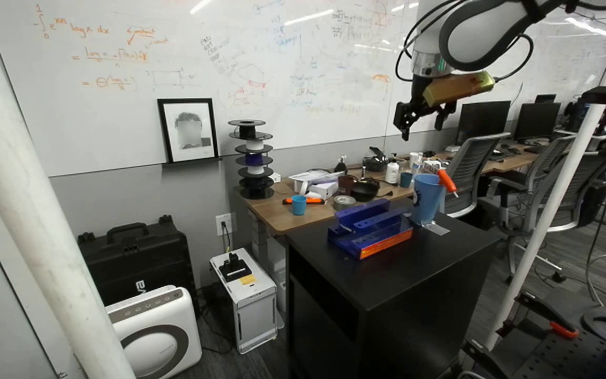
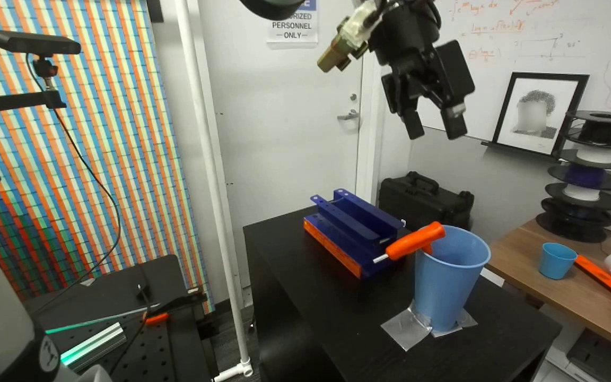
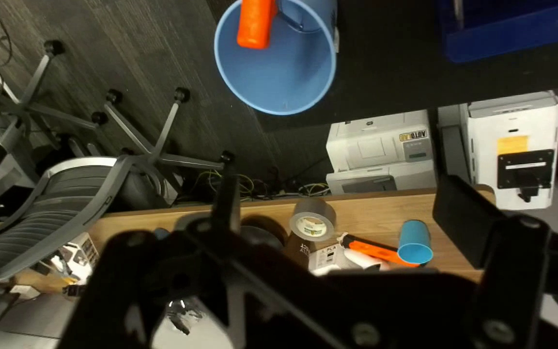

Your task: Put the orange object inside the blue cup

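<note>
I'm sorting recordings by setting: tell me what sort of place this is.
Probably a research lab or office, judging by the white whiteboard with orange handwritten formulas, the stack of round black-rimmed spools and wheeled grey office chairs.

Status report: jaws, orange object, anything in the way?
Gripper: jaws open, empty. Orange object perched on rim of big cup, pale tip outside. Blue rack beside cup, perhaps a snag.

The orange object (image 2: 416, 242), a stubby handle with a thin pale tip, lies tilted across the rim of the blue cup (image 2: 446, 294), its thick end over the mouth and its tip outside, slanting down. The cup, tall, light blue and flaring toward the top, stands upright on the black cabinet (image 2: 348, 318), silvery tape (image 2: 405, 328) at its base.
</note>
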Robot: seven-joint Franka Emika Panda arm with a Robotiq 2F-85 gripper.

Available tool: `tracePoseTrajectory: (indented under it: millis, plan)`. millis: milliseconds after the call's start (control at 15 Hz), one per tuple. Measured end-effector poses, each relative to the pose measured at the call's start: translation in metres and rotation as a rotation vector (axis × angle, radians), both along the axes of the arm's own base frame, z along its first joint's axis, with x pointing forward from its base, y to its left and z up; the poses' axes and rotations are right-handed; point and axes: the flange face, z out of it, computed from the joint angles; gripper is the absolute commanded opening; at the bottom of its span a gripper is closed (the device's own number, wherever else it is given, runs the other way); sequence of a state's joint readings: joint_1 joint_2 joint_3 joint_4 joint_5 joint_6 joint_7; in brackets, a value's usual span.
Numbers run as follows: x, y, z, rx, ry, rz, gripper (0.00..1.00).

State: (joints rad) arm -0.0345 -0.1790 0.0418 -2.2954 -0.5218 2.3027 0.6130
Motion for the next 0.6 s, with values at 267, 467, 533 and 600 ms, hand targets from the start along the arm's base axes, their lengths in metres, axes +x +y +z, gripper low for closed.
tracePoseTrajectory:
  millis: [267, 467, 533, 600]
  plan:
    - [-0.016, 0.051, 0.016, 0.059, 0.053, 0.09, 1.0]
    - [-0.026, 0.085, 0.006, 0.147, 0.119, 0.204, 1.0]
    - [-0.029, 0.093, 0.001, 0.171, 0.138, 0.224, 1.0]
    - [-0.032, 0.098, -0.003, 0.181, 0.15, 0.233, 1.0]
